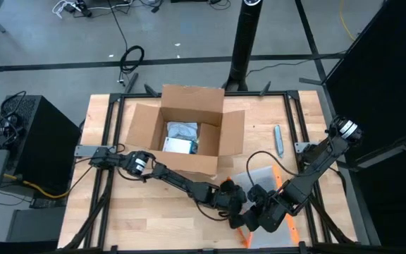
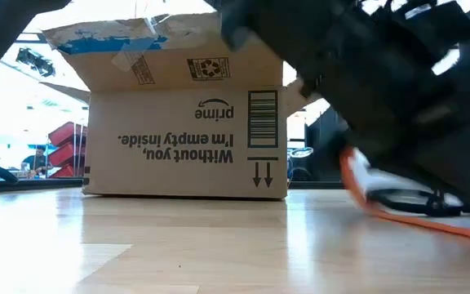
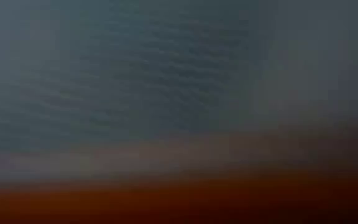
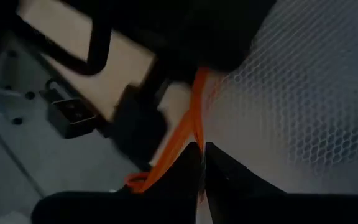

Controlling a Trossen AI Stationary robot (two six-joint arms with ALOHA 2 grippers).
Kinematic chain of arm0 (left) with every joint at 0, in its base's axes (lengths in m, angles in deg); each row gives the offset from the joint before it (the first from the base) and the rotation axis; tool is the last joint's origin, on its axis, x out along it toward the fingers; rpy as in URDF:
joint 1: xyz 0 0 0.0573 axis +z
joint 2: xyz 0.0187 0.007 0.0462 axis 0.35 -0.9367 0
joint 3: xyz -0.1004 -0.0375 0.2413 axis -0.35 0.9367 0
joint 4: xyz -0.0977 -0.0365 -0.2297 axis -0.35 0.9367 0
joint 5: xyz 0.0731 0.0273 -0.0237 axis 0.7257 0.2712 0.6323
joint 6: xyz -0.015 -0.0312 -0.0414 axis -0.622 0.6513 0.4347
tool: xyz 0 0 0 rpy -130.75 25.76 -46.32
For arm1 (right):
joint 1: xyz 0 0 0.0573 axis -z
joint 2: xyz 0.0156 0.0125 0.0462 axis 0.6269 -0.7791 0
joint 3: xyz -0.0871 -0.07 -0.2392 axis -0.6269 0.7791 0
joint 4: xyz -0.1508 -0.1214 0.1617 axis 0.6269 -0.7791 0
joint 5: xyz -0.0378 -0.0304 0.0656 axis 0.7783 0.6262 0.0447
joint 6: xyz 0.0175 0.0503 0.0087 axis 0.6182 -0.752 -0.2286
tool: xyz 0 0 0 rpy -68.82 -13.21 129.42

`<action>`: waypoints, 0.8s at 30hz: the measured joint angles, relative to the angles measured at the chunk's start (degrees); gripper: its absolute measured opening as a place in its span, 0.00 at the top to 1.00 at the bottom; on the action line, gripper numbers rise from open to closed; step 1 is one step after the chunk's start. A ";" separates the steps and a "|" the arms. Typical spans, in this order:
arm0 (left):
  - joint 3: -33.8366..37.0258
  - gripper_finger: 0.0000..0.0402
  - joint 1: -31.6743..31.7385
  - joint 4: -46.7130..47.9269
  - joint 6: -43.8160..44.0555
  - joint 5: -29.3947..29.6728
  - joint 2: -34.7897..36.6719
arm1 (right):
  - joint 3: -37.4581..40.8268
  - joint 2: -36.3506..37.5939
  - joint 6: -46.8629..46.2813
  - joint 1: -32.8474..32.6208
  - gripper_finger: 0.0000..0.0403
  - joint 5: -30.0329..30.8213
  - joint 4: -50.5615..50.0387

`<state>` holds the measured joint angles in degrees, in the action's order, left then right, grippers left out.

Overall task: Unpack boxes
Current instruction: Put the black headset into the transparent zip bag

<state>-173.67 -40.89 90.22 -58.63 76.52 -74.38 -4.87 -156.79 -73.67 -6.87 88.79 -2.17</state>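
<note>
The brown cardboard box (image 1: pixel 189 127) stands open on the far middle of the table, flaps spread; the low view shows its printed side (image 2: pixel 186 122). White and grey packets (image 1: pixel 182 137) lie inside it. A flat clear pouch with an orange edge (image 1: pixel 263 180) lies at the near right. My right gripper (image 1: pixel 256 219) is over the pouch's near end and shut on it. My left gripper (image 1: pixel 231 201) reaches in from the left, close beside the right one. The left wrist view shows only grey with orange below. My right gripper (image 4: pixel 202 152) pinches the pouch's orange edge (image 4: pixel 188 134) between its two fingers. The honeycomb-patterned clear sheet (image 4: pixel 303 93) spreads away beyond them. In the low view the orange edge (image 2: pixel 406 214) runs down to the table near the arms.
A slim silvery tool (image 1: pixel 278 140) lies on the table to the right of the box. A black post (image 1: pixel 249 35) rises behind the far edge. A black case (image 1: pixel 34 141) stands off the table's left side. Bare wood shows at the near left (image 1: pixel 132 219).
</note>
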 joint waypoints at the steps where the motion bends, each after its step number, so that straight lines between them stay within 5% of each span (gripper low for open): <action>1: -1.04 1.00 0.13 2.14 -1.38 3.21 0.04 | 0.00 -0.34 0.47 0.00 1.00 -0.35 0.74; 11: 0.12 1.00 0.64 -4.35 -5.17 6.14 0.14 | -2.29 0.41 0.41 0.00 1.00 -0.15 -5.30; 24: 2.98 1.00 1.92 1.44 -11.68 6.11 3.74 | -8.04 3.94 5.57 3.36 1.00 0.30 -23.30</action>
<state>-170.69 -38.97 91.66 -70.30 82.63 -70.64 -12.90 -152.85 -68.09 -3.52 89.09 -25.47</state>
